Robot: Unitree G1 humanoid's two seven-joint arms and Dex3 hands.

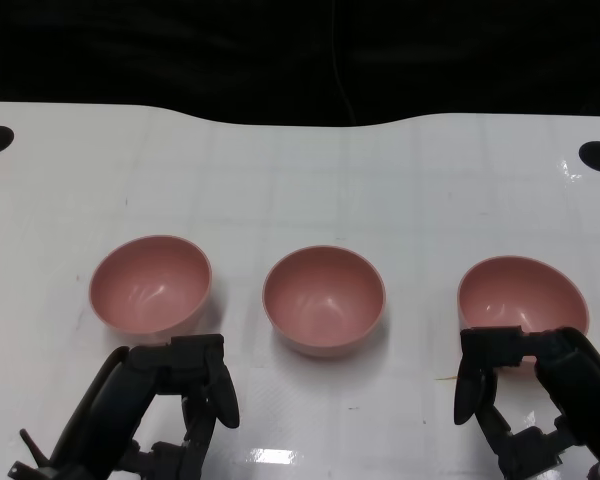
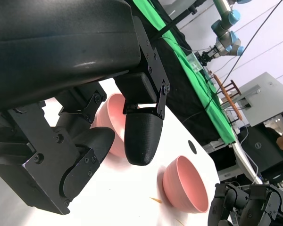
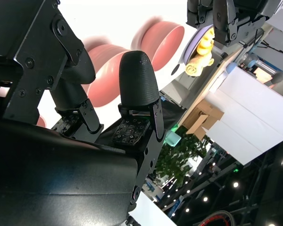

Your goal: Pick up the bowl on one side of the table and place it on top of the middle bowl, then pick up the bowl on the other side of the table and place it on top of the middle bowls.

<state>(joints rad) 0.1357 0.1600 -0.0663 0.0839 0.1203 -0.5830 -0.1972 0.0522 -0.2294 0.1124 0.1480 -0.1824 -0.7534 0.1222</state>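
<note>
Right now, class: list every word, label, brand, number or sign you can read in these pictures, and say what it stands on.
None can be read.
The three pink bowls, left, middle and right, are plain.
The white table shows no print.
The left hand and right hand carry no visible marking.
Boxes in the right wrist view's background: nothing legible.
</note>
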